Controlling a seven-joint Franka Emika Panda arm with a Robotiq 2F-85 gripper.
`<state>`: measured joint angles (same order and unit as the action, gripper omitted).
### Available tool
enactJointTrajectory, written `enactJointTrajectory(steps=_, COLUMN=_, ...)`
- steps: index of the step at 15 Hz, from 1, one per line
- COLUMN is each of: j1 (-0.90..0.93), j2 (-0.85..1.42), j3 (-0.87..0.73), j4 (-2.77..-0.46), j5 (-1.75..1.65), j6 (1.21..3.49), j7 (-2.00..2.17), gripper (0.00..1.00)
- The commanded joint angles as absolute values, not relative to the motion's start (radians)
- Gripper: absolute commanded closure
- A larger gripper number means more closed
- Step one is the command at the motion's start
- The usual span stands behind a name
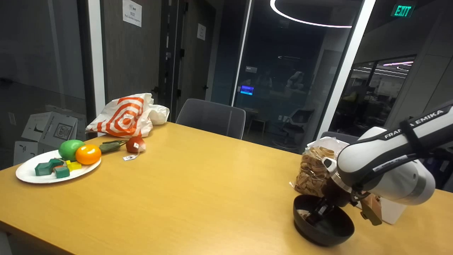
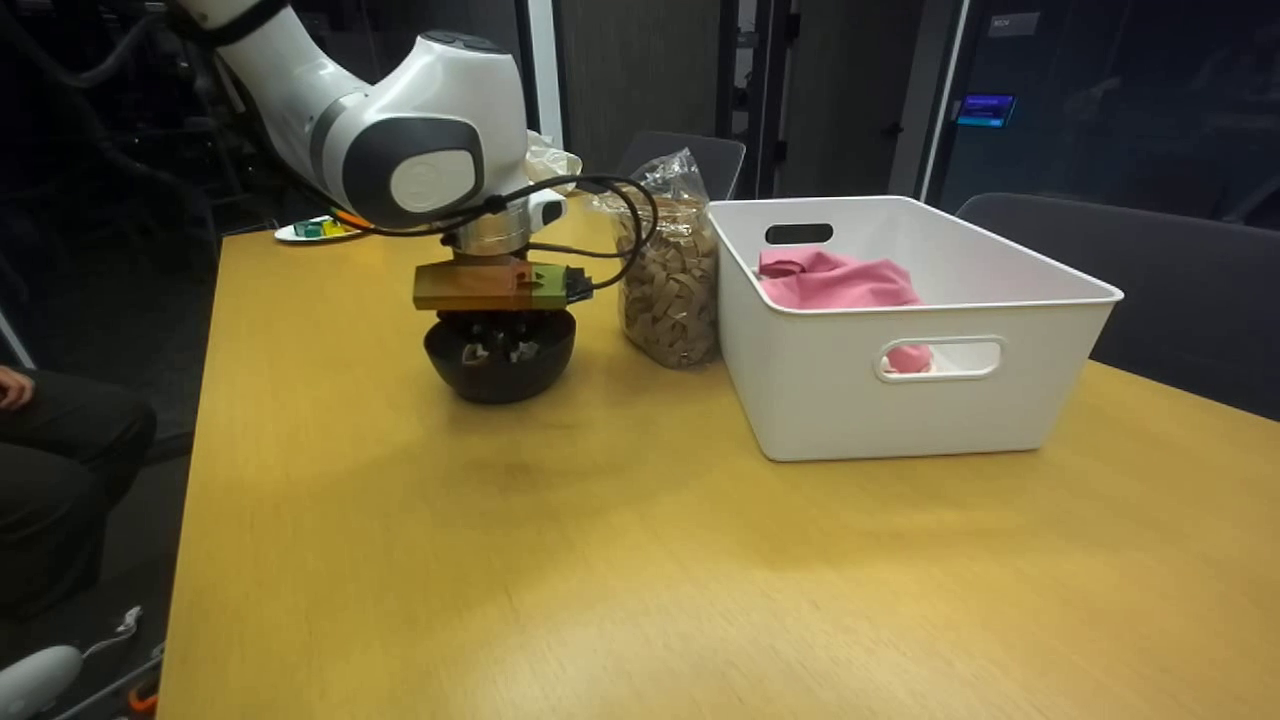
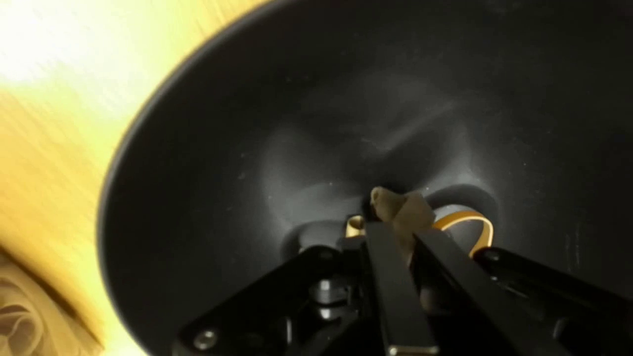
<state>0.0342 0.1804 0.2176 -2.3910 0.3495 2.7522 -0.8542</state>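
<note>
My gripper [image 3: 403, 232] points down inside a black bowl [image 3: 198, 148]. Its fingers are close together, with a tan, folded pasta piece [image 3: 414, 212] between the tips. A curled yellow-orange pasta strip [image 3: 487, 230] lies in the bowl beside the right finger. A small pasta end [image 3: 354, 225] shows beside the left finger; the rest of it is hidden. The bowl stands on the table in both exterior views [image 1: 324, 237] [image 2: 500, 380]. The gripper [image 1: 313, 217] is partly hidden by the bowl's wall there. A clear bag of pasta [image 1: 311, 173] stands close to the bowl, also in an exterior view [image 2: 672, 290].
A white bin [image 2: 930, 410] with pink cloth [image 2: 840, 282] stands beside the pasta bag. A white plate [image 1: 28, 173] at the table's far end holds a green fruit [image 1: 70, 149], an orange [image 1: 88, 154] and small blocks. A red fruit [image 1: 135, 145] and white-orange bag [image 1: 124, 117] are near it.
</note>
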Motion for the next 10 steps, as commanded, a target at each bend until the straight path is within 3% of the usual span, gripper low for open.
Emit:
enactJointTrajectory(steps=1, j1=0.013, j2=0.174, j3=0.228, j4=-2.381, j5=0.360, j6=2.734, j7=-0.859, gripper=0.92)
enactJointTrajectory(steps=10, j1=-0.002, j2=0.022, j3=0.191, j4=-2.380, j5=0.382, j6=2.625, j7=-0.871, gripper=0.90)
